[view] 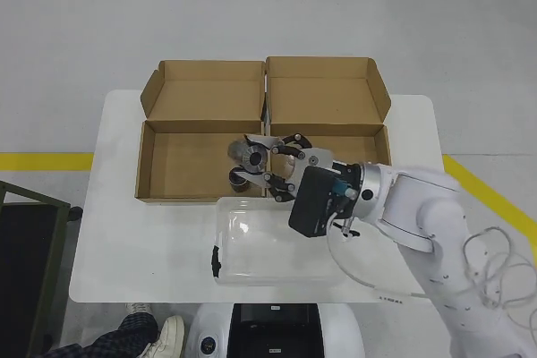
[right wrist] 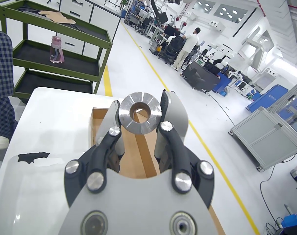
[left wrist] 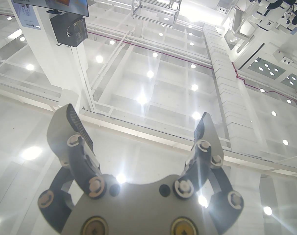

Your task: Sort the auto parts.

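Right gripper (right wrist: 140, 107) grasped a shiny bevelled steel ring (right wrist: 126, 118) by its rim, between the fingers; judged heavy, stiff, slippery. Left gripper (left wrist: 136, 114) stood released.

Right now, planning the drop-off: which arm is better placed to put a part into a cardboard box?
Right. The right gripper is shut on a metal ring above an open cardboard box; the left gripper is open, empty, pointing at the ceiling.
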`<state>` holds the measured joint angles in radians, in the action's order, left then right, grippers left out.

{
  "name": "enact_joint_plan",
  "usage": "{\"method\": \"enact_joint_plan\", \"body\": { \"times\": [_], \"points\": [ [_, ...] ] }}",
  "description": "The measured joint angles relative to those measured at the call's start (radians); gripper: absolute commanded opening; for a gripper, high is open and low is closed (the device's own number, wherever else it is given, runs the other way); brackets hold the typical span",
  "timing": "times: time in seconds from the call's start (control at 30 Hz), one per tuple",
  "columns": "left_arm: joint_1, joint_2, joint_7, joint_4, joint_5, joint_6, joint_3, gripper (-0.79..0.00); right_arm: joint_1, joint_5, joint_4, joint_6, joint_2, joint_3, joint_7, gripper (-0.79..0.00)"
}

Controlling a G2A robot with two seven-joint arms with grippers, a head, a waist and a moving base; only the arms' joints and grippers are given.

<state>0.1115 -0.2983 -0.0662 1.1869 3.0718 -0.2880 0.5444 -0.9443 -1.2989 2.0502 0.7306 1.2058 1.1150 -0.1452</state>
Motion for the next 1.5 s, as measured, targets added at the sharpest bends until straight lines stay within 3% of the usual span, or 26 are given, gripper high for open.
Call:
{"method": "enact_joint_plan", "body": {
  "times": [0.83, 1.13, 1.5],
  "points": [
    [0.000, 0.000, 0.000, 0.000, 0.000, 0.000, 0.000, 0.000, -0.013, 0.005, -0.011, 0.018, -0.007, 0.001, 0.020, -0.785],
    [0.000, 0.000, 0.000, 0.000, 0.000, 0.000, 0.000, 0.000, 0.078, 0.048, -0.210, 0.018, 0.016, -0.112, 0.016, -0.785],
    [0.000, 0.000, 0.000, 0.000, 0.000, 0.000, 0.000, 0.000, 0.236, 0.133, -0.489, 0.013, 0.074, -0.289, 0.008, -0.785]
  ]
}}
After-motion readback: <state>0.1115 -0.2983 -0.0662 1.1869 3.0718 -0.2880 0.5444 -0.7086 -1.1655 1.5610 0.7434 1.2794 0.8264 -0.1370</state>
